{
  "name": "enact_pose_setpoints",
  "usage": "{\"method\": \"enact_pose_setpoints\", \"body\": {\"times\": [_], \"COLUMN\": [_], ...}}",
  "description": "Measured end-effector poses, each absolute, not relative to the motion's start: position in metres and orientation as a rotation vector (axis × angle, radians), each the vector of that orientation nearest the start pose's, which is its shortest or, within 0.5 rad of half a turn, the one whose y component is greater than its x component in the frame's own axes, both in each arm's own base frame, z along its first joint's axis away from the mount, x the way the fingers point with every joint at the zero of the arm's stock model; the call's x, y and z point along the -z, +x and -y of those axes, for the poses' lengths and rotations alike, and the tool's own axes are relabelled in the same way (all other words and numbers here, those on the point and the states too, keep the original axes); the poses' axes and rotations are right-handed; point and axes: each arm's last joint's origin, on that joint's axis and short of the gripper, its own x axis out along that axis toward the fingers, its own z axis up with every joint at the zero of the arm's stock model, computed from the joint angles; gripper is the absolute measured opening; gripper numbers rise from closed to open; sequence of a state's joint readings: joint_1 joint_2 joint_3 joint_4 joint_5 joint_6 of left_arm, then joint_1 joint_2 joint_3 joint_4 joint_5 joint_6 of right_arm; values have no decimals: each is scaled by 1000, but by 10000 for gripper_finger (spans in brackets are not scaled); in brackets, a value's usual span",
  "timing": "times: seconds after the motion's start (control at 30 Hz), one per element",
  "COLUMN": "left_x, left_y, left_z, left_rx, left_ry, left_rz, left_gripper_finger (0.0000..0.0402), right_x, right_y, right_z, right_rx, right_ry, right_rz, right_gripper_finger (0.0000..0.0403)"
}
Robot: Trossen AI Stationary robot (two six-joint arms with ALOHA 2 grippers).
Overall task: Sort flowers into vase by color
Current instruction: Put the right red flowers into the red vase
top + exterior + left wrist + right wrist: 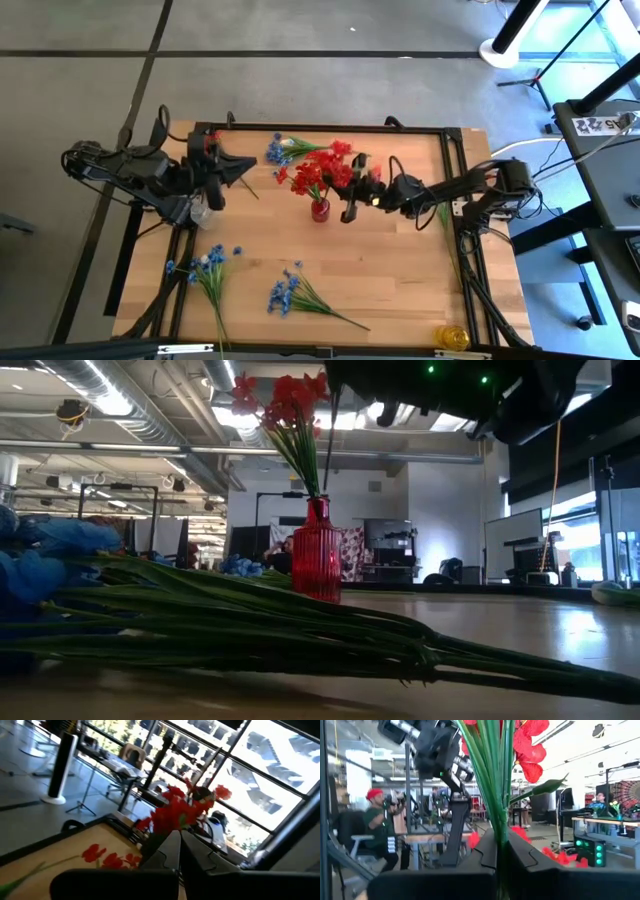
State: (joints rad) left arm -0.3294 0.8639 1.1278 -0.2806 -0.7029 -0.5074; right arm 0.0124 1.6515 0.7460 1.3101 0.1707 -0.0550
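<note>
With your right gripper (pixel 352 210) apparently clamped on red flower stems (pixel 495 785), lower them straight into the red vase (pixel 320 209); left gripper (pixel 243 166) idles shut.

Both hands shut — left (pixel 238 166), right (pixel 352 196)

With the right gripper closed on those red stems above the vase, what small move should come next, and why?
Probably ease the right gripper straight down. It is shut on the red flowers, whose stems already enter the red vase standing upright on the table. Seating them deeper before letting go should keep them from tipping out.
</note>
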Motion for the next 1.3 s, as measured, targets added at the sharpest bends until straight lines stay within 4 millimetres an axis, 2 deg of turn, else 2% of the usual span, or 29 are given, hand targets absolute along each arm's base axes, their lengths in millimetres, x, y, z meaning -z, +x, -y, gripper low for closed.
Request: {"method": "enact_pose_setpoints", "body": {"times": [0.5, 0.9, 1.0, 1.1, 1.3], "left_x": [-418, -370, -362, -357, -341], "left_y": [157, 139, 133, 127, 126], "left_z": [20, 7, 6, 5, 5], "left_rx": [-526, -774, -829, -885, -957], "left_ry": [-434, -632, -653, -680, -730], "left_rz": [43, -289, -351, -390, -410], "left_gripper_finger": [0, 7, 31, 60, 98], "right_x": [-238, -222, -219, -222, -246], "right_y": [333, 338, 338, 338, 330], "right_z": [14, 14, 14, 11, 9], "right_rx": [214, 212, 211, 200, 191], "right_ry": [-54, -41, -31, 6, 37], "right_rz": [366, 187, 161, 153, 74], "right_gripper_finger": [12, 16, 44, 95, 192]}}
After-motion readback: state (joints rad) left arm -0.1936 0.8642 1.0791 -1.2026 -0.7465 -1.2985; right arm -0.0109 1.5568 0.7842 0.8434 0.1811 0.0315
